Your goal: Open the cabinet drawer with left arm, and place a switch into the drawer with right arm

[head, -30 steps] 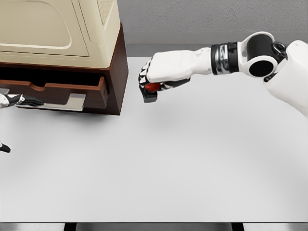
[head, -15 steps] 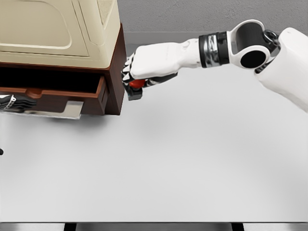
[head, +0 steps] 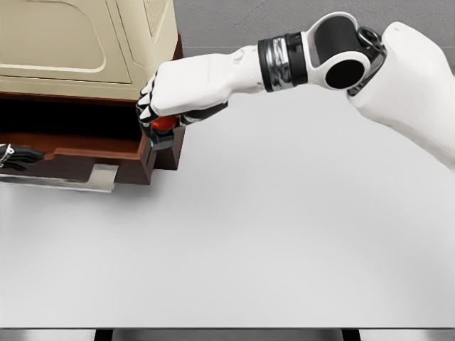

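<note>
the right hand [head: 165, 114], clamped on the switch [head: 163, 128], had moved left to the drawer [head: 106, 150] corner; the left hand [head: 15, 156] gripped the drawer, now pulled further out.

The right arm reaches from the upper right of the frame across to the upper left of centre, where the right hand [head: 170, 106] hangs knuckles-up, fingers curled tight (something red shows beneath them). The left hand [head: 15, 156] barely shows at the left edge.
</note>
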You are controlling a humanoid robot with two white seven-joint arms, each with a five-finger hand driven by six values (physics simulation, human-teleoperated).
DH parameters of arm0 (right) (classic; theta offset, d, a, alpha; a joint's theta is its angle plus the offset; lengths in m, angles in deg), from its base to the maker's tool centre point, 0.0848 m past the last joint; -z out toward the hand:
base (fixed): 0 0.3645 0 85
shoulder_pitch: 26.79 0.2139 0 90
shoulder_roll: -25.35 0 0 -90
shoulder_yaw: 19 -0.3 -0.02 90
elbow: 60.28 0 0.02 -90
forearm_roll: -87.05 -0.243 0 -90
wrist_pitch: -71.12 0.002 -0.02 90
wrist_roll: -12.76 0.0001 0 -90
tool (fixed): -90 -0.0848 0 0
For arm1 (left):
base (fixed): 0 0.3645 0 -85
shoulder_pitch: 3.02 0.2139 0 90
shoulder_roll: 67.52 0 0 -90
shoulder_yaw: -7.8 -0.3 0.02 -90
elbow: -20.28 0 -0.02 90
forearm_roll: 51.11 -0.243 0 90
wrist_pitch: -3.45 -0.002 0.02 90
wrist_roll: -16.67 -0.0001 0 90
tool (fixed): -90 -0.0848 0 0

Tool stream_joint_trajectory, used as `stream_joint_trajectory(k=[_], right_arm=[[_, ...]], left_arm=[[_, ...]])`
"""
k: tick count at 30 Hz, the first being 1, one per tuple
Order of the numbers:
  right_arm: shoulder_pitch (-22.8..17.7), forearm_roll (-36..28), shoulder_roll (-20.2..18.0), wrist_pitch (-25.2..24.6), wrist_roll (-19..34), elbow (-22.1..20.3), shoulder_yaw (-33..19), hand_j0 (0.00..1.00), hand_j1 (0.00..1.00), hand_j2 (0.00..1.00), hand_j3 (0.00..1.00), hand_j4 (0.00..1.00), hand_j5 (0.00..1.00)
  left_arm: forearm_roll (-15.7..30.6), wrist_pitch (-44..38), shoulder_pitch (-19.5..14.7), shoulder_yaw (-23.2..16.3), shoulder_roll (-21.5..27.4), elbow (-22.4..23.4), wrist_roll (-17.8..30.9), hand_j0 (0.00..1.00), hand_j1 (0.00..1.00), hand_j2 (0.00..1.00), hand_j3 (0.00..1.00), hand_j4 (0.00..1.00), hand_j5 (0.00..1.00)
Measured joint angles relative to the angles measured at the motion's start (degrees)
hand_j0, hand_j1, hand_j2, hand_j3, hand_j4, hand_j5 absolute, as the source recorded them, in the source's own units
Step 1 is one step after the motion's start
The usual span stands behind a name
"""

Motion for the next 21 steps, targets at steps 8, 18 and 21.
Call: stream_joint_trajectory(k=[8,18,21], right_arm=[[1.3,-0.1,4.2,-4.5,0.0,2.5,0.2,0.45,0.45,0.45,0.45,0.45,0.45],[3.4,0.0,11.6,-6.2,0.0,12.1,1.2,0.45,0.45,0.45,0.45,0.45,0.45],[3.8,0.0,13.3,-6.3,0.0,14.7,1.9,0.45,0.45,0.45,0.45,0.45,0.45]], left_arm=[[0.4,0.3,-0.1,2.7,0.9,0.1,0.0,1.00,1.00,1.00,1.00,1.00,1.00],[7.4,1.8,-0.2,6.9,5.2,0.1,-0.1,1.00,1.00,1.00,1.00,1.00,1.00],[7.6,3.4,-0.1,7.4,5.5,0.1,-0.1,1.00,1.00,1.00,1.00,1.00,1.00]])
